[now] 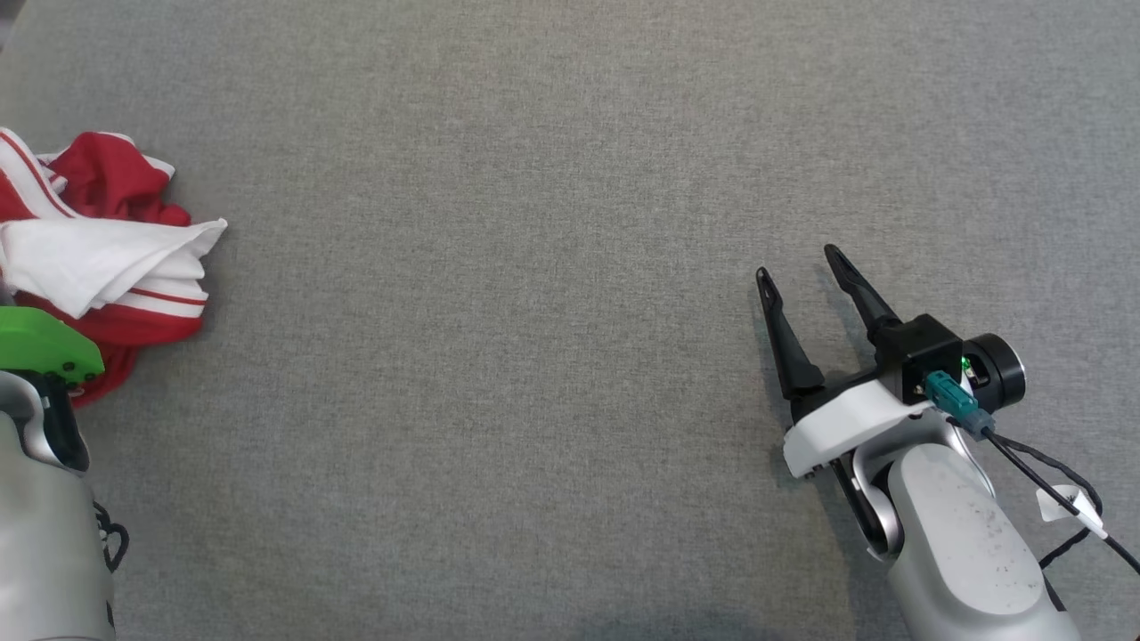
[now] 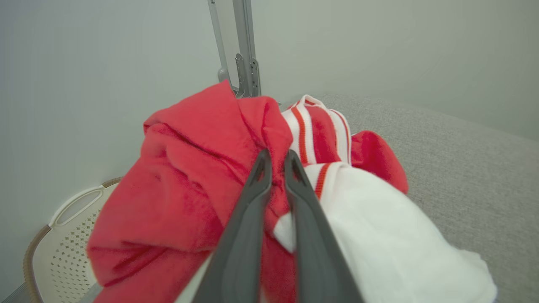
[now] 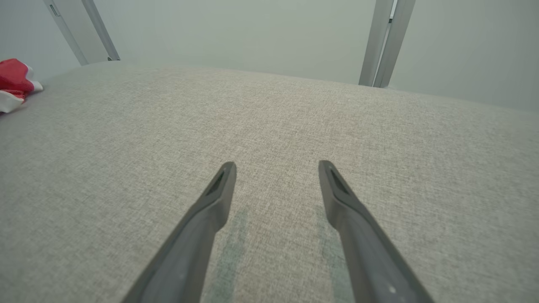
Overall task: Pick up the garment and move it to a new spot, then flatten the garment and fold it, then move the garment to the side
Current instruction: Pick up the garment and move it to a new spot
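The garment (image 1: 98,249) is a crumpled red and white striped piece, bunched at the far left edge of the grey cloth table (image 1: 534,356). In the left wrist view my left gripper (image 2: 277,162) is shut on a red fold of the garment (image 2: 202,181), with white fabric bulging to its right. In the head view the left arm's green wrist part (image 1: 44,347) covers the garment's near side and the fingers are hidden. My right gripper (image 1: 802,263) stands open over bare table at the lower right, far from the garment (image 3: 14,82), with nothing between its fingers (image 3: 219,193).
A white perforated basket (image 2: 63,235) sits below the table's left edge in the left wrist view. Metal frame posts (image 2: 246,54) rise behind the garment, and others (image 3: 385,42) stand at the table's far edge. A black cable (image 1: 1051,481) trails from the right wrist.
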Robot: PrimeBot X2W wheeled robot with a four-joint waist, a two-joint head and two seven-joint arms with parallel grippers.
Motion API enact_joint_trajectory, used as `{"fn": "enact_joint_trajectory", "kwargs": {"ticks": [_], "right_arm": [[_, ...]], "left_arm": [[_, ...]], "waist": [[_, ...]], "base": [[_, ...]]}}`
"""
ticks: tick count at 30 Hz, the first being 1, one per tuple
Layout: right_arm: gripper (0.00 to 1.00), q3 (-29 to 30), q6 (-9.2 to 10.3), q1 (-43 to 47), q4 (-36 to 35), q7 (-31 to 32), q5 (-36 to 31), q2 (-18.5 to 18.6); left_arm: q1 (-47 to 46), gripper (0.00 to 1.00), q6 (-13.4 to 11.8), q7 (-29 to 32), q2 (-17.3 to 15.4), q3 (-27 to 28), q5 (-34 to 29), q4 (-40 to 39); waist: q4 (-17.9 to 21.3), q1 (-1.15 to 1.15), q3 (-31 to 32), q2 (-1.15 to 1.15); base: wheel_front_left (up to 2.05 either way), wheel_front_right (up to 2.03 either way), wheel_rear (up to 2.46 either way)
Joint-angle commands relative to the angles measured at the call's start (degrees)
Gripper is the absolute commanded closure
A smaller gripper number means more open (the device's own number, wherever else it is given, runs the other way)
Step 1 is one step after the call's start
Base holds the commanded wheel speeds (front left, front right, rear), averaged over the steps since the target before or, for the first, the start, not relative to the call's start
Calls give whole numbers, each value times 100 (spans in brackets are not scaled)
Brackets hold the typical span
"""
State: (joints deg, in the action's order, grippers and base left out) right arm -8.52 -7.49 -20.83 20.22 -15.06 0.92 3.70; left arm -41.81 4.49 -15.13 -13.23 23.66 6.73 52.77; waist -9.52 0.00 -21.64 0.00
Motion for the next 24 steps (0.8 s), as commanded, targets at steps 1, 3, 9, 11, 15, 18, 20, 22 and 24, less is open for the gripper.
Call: {"fn": "enact_joint_trajectory", "kwargs": {"ticks": [1, 3, 9, 11, 15, 18, 20, 22, 24], "right_arm": [[0, -2, 0, 82, 11, -18, 61, -7], [0, -9, 0, 124, 19, -18, 95, -28], [0, 65, 0, 315, 41, -18, 197, -59], [0, 92, 0, 377, 36, -18, 218, -70], [0, 89, 0, 480, 20, -18, 341, -75], [0, 49, 0, 529, 0, -18, 430, -78], [0, 26, 0, 538, -7, -18, 476, -74], [0, -4, 0, 546, -18, -19, 518, -75], [0, -25, 0, 552, -21, -18, 561, -76]], "left_arm": [[-64, 100, 57, -4, -50, -56, -60, -162], [-77, 100, 122, -4, -57, -161, -150, -447], [-111, 100, 241, -4, 263, -682, -339, -1094], [-42, 100, 258, -4, 390, -882, -387, -1244], [137, 100, 299, -4, 694, -1340, -340, -1374], [215, 100, 301, -4, 849, -1708, -260, -1385], [298, 100, 303, -4, 941, -2033, -152, -1368], [359, 100, 304, -4, 984, -2339, 2, -1379], [422, 100, 301, -4, 1010, -2671, 172, -1386]], "waist": [[107, 0, 188, 0], [194, 0, 308, 0], [476, 0, 632, 0], [590, 0, 718, 0], [855, 0, 845, 0], [1065, 0, 888, 0], [1215, 0, 910, 0], [1363, 0, 924, 0], [1506, 0, 932, 0]], "base": [[0, 0, 0], [0, 0, 0], [0, 0, 0], [0, 0, 0], [0, 0, 0], [0, 0, 0], [0, 0, 0], [0, 0, 0], [0, 0, 0]]}}
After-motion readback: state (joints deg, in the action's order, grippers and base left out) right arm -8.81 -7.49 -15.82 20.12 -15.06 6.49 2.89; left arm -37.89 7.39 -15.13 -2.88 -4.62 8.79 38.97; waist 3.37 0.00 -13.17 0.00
